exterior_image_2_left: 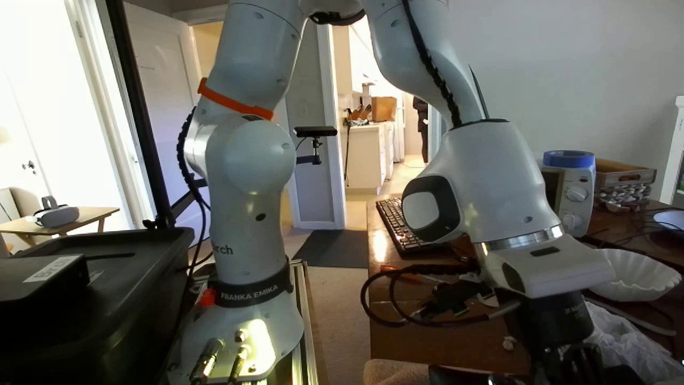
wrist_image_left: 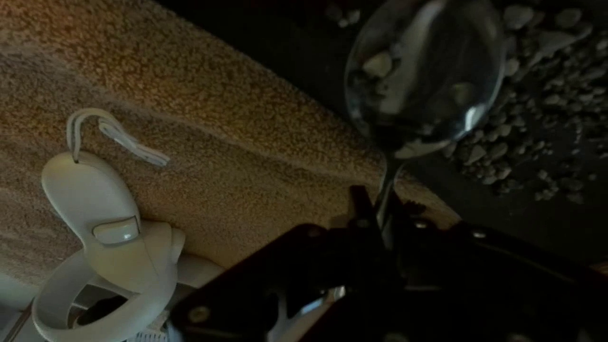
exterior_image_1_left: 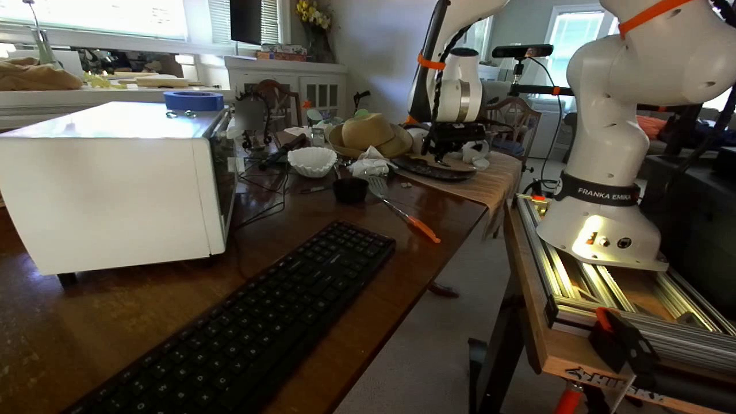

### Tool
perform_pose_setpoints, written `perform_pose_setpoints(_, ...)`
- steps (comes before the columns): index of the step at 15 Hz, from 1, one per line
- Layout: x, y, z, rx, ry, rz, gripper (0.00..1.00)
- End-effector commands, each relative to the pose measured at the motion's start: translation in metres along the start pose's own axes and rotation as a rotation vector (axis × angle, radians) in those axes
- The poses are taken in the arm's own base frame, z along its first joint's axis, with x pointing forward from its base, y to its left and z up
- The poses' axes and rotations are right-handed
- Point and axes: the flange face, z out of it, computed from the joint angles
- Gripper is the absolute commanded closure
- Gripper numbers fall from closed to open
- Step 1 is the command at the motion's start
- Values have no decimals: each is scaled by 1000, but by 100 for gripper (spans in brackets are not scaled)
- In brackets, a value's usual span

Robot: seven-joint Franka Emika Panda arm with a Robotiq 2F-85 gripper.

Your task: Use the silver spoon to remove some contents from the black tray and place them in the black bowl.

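You've got pale walls (exterior_image_1_left: 382,75) in both exterior views. In an exterior view: bright windows (exterior_image_1_left: 92,20) with blinds (exterior_image_1_left: 218,26), daylight blown out; white cabinet (exterior_image_1_left: 253,69) with paned doors (exterior_image_1_left: 310,98); wooden chairs (exterior_image_1_left: 510,118) beyond your glossy brown table (exterior_image_1_left: 431,198); light carpet (exterior_image_1_left: 397,351) below. Also in an exterior view, you get a white door (exterior_image_2_left: 165,91), dark floor mat (exterior_image_2_left: 334,248), low wooden side table (exterior_image_2_left: 92,218), and a white-framed doorway (exterior_image_2_left: 335,192) showing a brightly lit white counter (exterior_image_2_left: 365,155) beyond. Glare (exterior_image_2_left: 380,246) marks your table there.

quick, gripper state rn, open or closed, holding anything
Gripper: closed on the silver spoon, holding it by the handle.
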Motion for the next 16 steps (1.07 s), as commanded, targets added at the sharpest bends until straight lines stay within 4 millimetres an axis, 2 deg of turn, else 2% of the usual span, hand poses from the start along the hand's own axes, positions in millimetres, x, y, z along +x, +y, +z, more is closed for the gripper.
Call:
perform_pose_setpoints(1, 24, -17, -9, -41, 21, -28, 98)
perform_pose_setpoints(3, 42, -30, -23, -52, 12, -38, 98)
perform_pose_setpoints(7, 79, -61, -64, -92, -26, -41, 98)
perform_pose_setpoints(9, 93, -84, -86, -121, -25, -52, 98)
perform_pose_setpoints(12, 101, -113, -108, -144, -20, -55, 98)
perform_pose_setpoints(14, 94, -130, -119, -139, -21, -62, 98)
perform_pose_setpoints(15, 100, -120, -109, -117, -15, -68, 91)
perform_pose_setpoints(16, 98, -128, -113, -116, -11, -69, 91)
